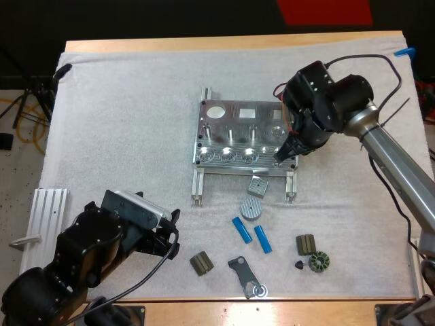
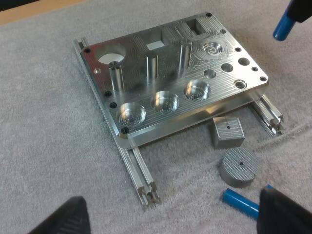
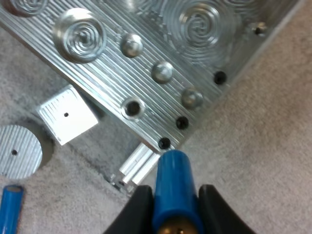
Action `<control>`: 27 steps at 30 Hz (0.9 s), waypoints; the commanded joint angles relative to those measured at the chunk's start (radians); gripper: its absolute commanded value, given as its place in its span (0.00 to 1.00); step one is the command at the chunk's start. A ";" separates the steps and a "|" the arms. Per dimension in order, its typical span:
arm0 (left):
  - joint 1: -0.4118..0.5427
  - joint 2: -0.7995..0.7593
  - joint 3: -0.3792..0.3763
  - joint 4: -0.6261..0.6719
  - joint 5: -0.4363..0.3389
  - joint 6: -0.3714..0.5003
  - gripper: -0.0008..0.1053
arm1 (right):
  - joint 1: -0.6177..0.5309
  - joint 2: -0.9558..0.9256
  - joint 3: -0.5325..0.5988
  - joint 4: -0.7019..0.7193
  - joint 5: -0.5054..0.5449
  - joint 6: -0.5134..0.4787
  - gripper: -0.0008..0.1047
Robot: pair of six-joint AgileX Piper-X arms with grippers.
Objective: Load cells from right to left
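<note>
A blue cell (image 3: 171,170) is clamped between the two black fingers of the right gripper (image 3: 173,195), which press on it from both sides. Its free end points down at the near right corner of the metal fixture (image 1: 231,132), close to a small dark hole at that corner's edge; whether it touches the metal cannot be told. Along the fixture's near edge runs a row of round pockets (image 2: 164,101) with spiral-cut floors. Just in front of the fixture, on the white mat (image 1: 122,122) covering the surface, lie a square metal block (image 1: 257,186) and, beside it, a round metal disc (image 1: 251,208). Near the disc two loose blue cells (image 1: 242,230) lie side by side without touching. Around them sit small dark parts: a ribbed piece (image 1: 200,263), a flat bracket (image 1: 245,275), a second ribbed piece (image 1: 306,244) and a toothed ring (image 1: 319,261). The left gripper (image 2: 171,200) hovers over the mat, well apart from the fixture, fingers spread wide and holding nothing.
</note>
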 commanded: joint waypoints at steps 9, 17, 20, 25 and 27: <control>-0.004 -0.003 -0.009 0.000 -0.018 -0.003 0.65 | -0.003 0.091 -0.011 -0.078 0.012 -0.012 0.07; -0.004 -0.003 -0.009 0.000 -0.014 -0.003 0.65 | -0.003 0.158 -0.011 -0.086 0.029 -0.012 0.07; -0.004 -0.003 -0.009 0.000 -0.014 -0.003 0.65 | -0.003 0.169 -0.011 -0.105 0.029 -0.012 0.07; -0.004 -0.003 -0.009 0.000 -0.011 -0.003 0.65 | -0.003 0.169 -0.011 -0.140 0.108 -0.025 0.07; -0.004 -0.003 -0.009 0.000 -0.011 -0.003 0.65 | -0.003 0.169 -0.011 -0.140 0.119 -0.027 0.07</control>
